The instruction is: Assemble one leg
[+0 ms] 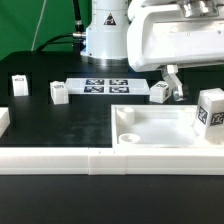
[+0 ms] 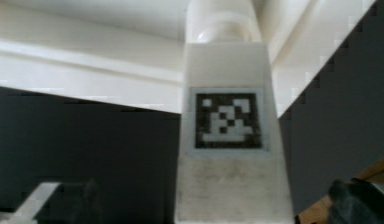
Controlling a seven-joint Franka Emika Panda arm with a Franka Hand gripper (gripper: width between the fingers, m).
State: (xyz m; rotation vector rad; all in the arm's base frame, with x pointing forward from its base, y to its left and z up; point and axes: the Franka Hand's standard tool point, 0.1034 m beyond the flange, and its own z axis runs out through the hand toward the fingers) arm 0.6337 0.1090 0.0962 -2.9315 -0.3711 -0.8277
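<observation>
One leg (image 1: 159, 92), a small white block with a black-and-white tag, lies on the black table just behind the large white panel (image 1: 150, 132). My gripper (image 1: 169, 90) is at another leg, which stands on the panel at the right. In the wrist view the leg (image 2: 226, 120) runs lengthwise between my two dark fingers (image 2: 43, 203), with a gap on each side, so the jaws stand open and astride it without touching. Its round peg end points toward the panel (image 2: 64, 70). More legs show at the exterior view's left (image 1: 58, 92) (image 1: 18, 85).
The marker board (image 1: 100, 85) lies behind the middle of the table. A white raised rail (image 1: 60, 158) runs along the front edge. The robot base (image 1: 105, 35) stands at the back.
</observation>
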